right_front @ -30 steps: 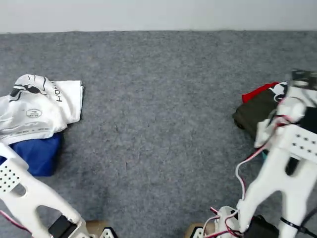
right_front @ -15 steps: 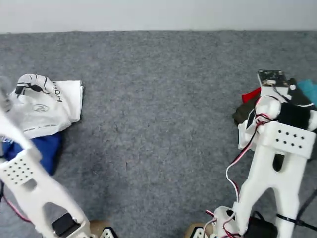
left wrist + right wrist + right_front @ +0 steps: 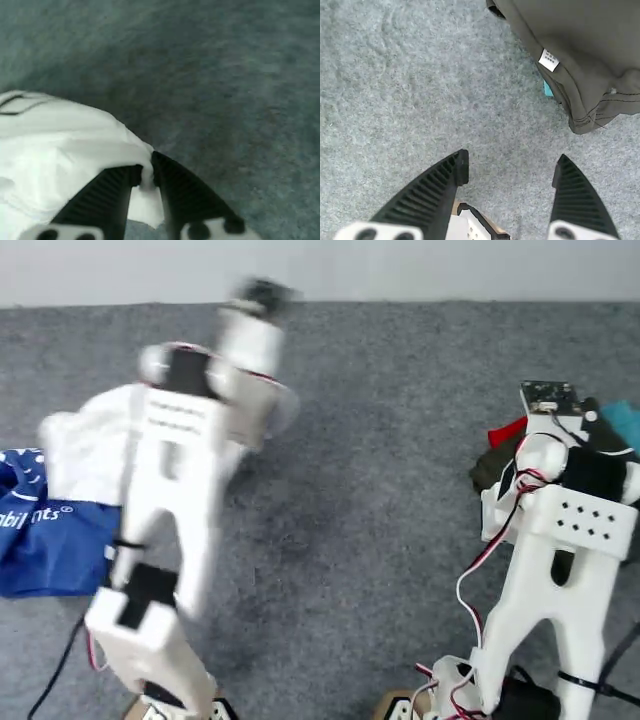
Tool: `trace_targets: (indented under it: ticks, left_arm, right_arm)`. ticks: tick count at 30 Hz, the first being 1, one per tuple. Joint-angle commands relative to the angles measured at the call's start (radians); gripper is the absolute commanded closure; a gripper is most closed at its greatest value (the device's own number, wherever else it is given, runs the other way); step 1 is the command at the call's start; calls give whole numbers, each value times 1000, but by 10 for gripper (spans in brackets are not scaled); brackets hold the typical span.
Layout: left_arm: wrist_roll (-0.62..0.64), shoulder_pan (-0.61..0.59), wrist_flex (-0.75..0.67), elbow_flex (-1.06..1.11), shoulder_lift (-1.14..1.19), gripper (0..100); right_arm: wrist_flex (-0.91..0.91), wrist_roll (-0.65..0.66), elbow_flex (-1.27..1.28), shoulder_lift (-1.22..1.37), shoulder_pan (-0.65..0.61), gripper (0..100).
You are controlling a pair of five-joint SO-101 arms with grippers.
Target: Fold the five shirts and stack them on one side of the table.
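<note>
While left gripper [image 3: 146, 173] pinches edge of white shirt [image 3: 65, 145], fingers clamped tight on fabric, left arm [image 3: 190, 470] stretches up left half of high view, blurred. White shirt bunched at middle left, beside arm. Blue shirt [image 3: 50, 540] crumpled at left edge, just below white one, touching it. Right gripper [image 3: 513, 157] partly open, nothing between fingers, over bare grey carpet [image 3: 380, 440]. Dark olive shirt [image 3: 575, 50] at right edge of high view, red shirt [image 3: 508, 430] and teal shirt [image 3: 625, 420] against it.
</note>
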Motion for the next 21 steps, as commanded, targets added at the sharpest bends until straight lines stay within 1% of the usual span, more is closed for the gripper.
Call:
trace_targets:
  ticks: [1,3,5,8,11,18,21]
  left_arm:
    - [-80,259,21,2,-149,986]
    - [-98,358,21,2,-192,986]
    - [-110,417,21,4,-227,986]
    - [-117,420,21,22,-241,986]
    - [-117,405,20,74,-235,986]
    - [-104,413,18,156,-180,985]
    - [-61,462,18,176,-123,983]
  right_arm:
    - [1,11,-2,-30,-4,721]
    - [1,11,-2,-30,1,721]
    - [-1,9,-3,-30,38,721]
    - [-16,9,-5,-30,142,721]
    - [-22,9,-3,-30,214,721]
    - [-16,9,-3,-31,223,721]
    - [-12,9,-3,-31,223,721]
